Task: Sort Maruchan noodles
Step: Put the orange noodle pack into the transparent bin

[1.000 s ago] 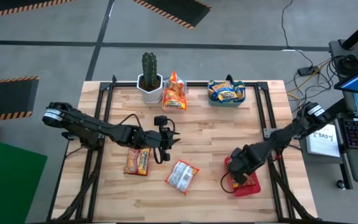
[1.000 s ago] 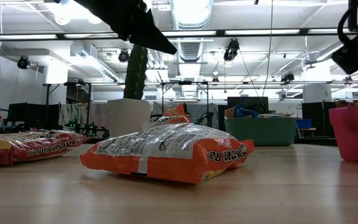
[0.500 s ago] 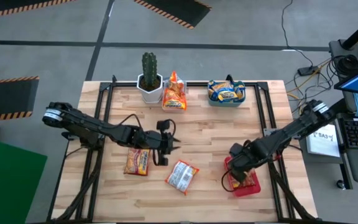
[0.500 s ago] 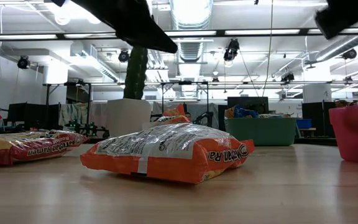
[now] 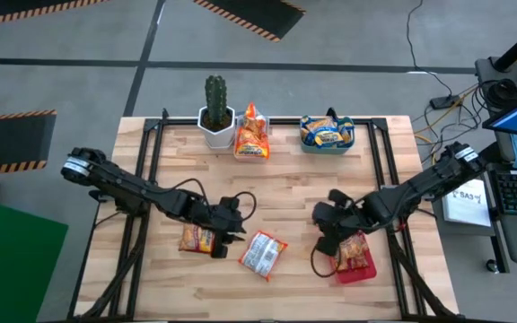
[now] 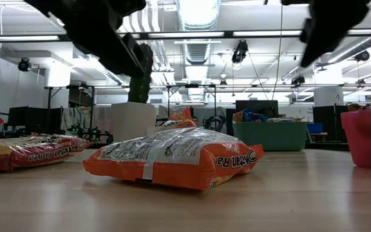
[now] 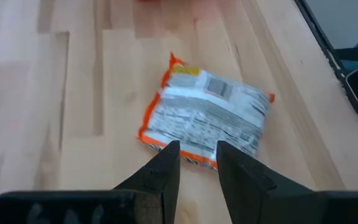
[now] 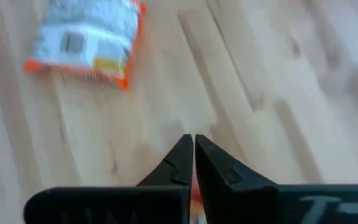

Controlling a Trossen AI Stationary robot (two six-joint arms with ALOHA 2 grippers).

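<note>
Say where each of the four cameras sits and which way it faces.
High: overhead, straight down; table, both arms.
Low: table height, level toward the room; orange packet, arms above.
Left wrist: on left arm, down past slightly parted fingers at that packet.
Right wrist: on right arm; shut fingers over wood.
All four share the orange packet.

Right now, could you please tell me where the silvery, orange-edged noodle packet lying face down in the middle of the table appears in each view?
High view: silvery packet, lower centre, between the two arms.
Low view: packet, centre foreground.
Left wrist view: packet, just beyond the left gripper.
Right wrist view: packet, far from the shut right gripper.
Shared landmark: the wooden table.
</note>
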